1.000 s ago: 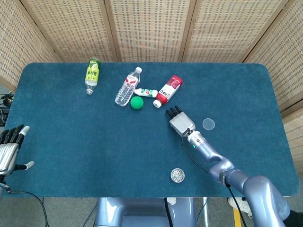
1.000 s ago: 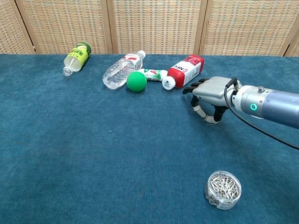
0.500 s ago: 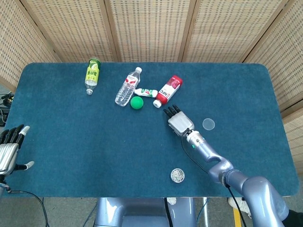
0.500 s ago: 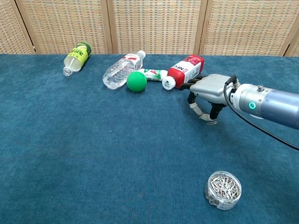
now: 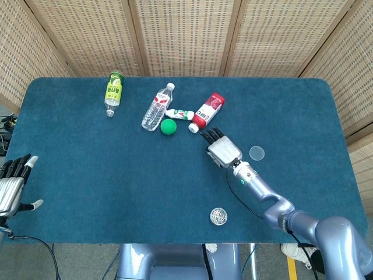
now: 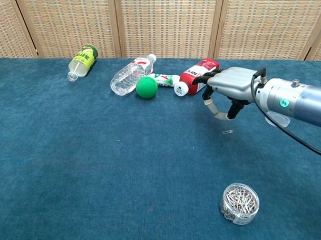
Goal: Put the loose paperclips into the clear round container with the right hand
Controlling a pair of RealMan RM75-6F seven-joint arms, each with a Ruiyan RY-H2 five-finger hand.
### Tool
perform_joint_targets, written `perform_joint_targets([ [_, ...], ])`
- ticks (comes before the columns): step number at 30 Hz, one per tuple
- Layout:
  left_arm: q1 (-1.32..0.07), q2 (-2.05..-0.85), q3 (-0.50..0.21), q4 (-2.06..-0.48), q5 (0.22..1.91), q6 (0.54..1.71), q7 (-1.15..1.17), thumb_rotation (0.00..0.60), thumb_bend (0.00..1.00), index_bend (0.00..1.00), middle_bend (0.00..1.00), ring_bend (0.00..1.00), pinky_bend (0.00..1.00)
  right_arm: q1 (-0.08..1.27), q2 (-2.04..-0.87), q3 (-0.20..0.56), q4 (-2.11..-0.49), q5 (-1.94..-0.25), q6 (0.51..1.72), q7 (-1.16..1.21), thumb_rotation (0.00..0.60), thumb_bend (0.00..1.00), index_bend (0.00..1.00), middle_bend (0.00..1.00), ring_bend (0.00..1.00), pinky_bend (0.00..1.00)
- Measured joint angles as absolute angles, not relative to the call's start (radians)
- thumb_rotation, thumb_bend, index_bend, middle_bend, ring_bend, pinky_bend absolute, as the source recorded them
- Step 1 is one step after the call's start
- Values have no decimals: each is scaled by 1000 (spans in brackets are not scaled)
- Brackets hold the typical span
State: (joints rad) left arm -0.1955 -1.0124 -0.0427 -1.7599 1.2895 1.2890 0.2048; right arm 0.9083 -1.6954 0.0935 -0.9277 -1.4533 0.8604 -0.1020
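**Right hand above one loose clip, jar near the front edge**

Head view: The right hand (image 5: 222, 151) hangs palm down over the blue table (image 5: 87, 175), its dark fingers reaching toward the red bottle (image 5: 207, 111). From above, its back hides the fingertips and whatever lies under them, so whether it holds anything cannot be told here, and the loose clip does not show. The jar (image 5: 218, 216) of clips stands near the front edge, well apart from the hand. A clear lid (image 5: 257, 153) lies flat just right of the hand. The left hand (image 5: 11, 185) is at the far left edge, partly cut off, fingers spread and empty. Further back lie a green bottle (image 5: 114, 91), a water bottle (image 5: 157, 107), a tube (image 5: 180, 114) and a green ball (image 5: 168, 126).

Chest view: The right hand (image 6: 227, 88) is raised off the table, thumb and index finger curled down, tips together, with nothing seen between them. A single paperclip (image 6: 227, 132) lies on the cloth just below and in front of the fingertips, clear of them; it is tiny and its shape is hard to make out. The jar (image 6: 240, 203) stands upright and open, full of clips. The lid mostly shows just below the forearm. The left hand is out of this frame.
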Motion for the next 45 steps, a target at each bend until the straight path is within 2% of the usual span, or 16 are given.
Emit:
perform_joint_targets([
  [10,-191,-1004,-34,-1771,1323,1298,194,600,0,0,0,0,0,833,-1485,44,-1245,-1510,959,-181,600,400,627,41,0,0],
  [14,-190,-1003,-31,-1775,1330,1301,194,600,0,0,0,0,0,796,-1400,-6,-1360,-1564,998,-220,600,401,627,41,0,0],
  [20,-187,-1002,-28,-1781,1339,1308,198,600,0,0,0,0,0,743,-1336,-98,-1463,-1659,1038,-242,600,401,627,41,0,0],
  [23,-187,-1001,-29,-1782,1340,1308,199,600,0,0,0,0,0,719,-1318,-135,-1501,-1693,1045,-250,600,401,627,41,0,0],
  [28,-186,-1001,-28,-1784,1342,1310,202,600,0,0,0,0,0,702,-1316,-156,-1533,-1729,1041,-283,600,401,627,41,0,0],
  [45,-185,-996,-30,-1782,1343,1308,189,600,0,0,0,0,0,727,-1385,-100,-1587,-1704,953,-387,600,401,627,41,0,0],
])
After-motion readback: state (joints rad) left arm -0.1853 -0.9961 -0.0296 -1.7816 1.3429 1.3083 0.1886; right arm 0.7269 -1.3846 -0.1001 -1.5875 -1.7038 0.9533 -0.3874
